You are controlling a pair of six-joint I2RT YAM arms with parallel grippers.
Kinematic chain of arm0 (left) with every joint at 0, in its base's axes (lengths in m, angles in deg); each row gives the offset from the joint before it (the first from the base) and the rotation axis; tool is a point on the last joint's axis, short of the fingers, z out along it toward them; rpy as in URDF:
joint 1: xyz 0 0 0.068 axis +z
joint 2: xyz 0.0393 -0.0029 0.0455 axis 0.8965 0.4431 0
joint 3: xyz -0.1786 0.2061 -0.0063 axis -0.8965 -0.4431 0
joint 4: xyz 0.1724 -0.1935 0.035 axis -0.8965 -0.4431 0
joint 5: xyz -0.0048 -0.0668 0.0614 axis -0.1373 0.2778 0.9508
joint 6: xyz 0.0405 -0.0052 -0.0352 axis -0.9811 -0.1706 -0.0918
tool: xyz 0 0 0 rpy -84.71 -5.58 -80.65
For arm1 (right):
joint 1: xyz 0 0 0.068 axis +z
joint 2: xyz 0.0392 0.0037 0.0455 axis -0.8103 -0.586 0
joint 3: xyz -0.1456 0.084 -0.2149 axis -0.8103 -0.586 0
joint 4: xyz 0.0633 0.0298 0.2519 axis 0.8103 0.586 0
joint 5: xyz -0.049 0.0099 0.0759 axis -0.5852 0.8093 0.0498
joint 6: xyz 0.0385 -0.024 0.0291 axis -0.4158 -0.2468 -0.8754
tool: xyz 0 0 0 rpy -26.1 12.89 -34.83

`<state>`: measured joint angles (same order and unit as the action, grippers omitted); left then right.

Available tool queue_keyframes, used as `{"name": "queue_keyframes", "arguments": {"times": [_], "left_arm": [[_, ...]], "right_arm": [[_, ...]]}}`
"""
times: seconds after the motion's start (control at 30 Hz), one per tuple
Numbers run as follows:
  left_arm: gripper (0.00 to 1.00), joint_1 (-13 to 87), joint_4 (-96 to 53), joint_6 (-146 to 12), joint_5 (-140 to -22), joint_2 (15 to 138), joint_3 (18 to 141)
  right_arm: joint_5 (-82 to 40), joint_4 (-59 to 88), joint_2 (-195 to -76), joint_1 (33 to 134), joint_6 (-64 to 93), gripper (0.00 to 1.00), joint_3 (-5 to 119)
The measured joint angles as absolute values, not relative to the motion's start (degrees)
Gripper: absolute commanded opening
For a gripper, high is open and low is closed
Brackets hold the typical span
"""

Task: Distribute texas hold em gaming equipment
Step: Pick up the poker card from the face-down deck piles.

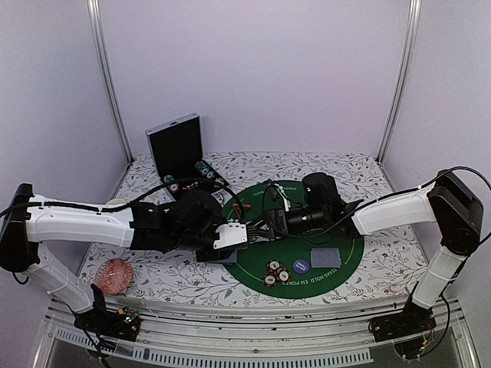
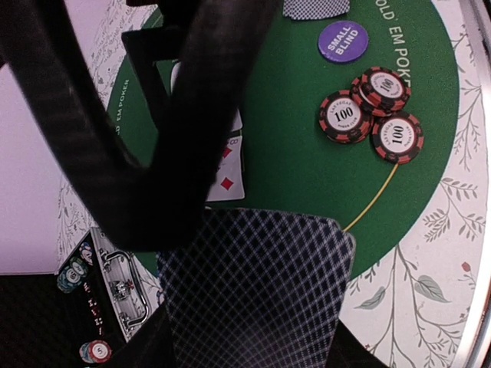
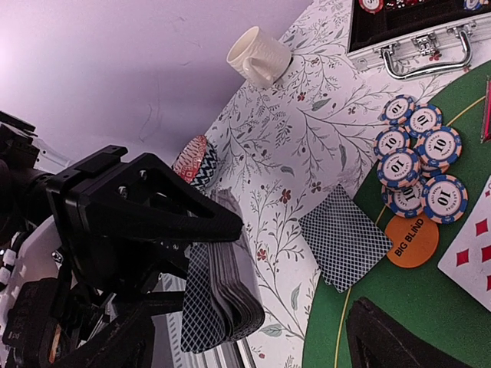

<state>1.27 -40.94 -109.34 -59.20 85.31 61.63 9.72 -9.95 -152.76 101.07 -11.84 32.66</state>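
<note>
The deck of playing cards [image 3: 222,303] is held clamped in the left gripper [image 1: 230,239], above the left rim of the green mat [image 1: 345,249]. The right gripper [image 1: 266,224] is poised just beside it, over the middle of the mat, its jaws spread and nothing seen between them.

Blue chips [image 3: 418,165] and an orange button [image 3: 412,241] are laid out at the mat's far-left side, and a few face-down cards [image 3: 341,238] lie across its rim there. Red-and-black chips [image 2: 372,115], a purple button [image 2: 343,41] and a second face-down set [image 1: 324,257] are placed toward the mat's near-right edge. A face-up card [image 2: 226,169] lies near its centre.

The step in hand is judged to be dealing, with a card to be drawn off the deck. For that, the top card alone must be pinched by the right gripper. It must then be slid clear without the rest being dragged out, and set down on the mat.
</note>
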Motion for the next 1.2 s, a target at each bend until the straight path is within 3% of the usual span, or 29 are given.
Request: {"name": "queue_keyframes", "arguments": {"times": [0.17,0.7,0.87,1.07,1.2], "left_arm": [[0.52,1.3,-40.8,-109.1,-59.0,85.3,61.6],[0.51,1.5,-40.4,-108.7,-58.2,85.3,61.6],[0.51,1.6,-40.5,-108.7,-58.0,85.3,61.6],[0.51,1.6,-40.5,-108.7,-57.8,85.3,61.6],[0.51,1.6,-40.5,-108.7,-57.7,85.3,61.6]], "right_arm": [[10.5,-10.7,-155.7,101.5,-12.3,0.82,34.3],[10.4,-9.6,-158.0,101.7,-12.4,0.42,35.1],[9.3,-7.4,-156.8,101.9,-11.1,0.37,35.2],[8.5,-4.8,-155.0,102.0,-9.6,0.13,35.3],[8.9,-3.6,-154.5,102.1,-9.0,0.04,36.0]]}}
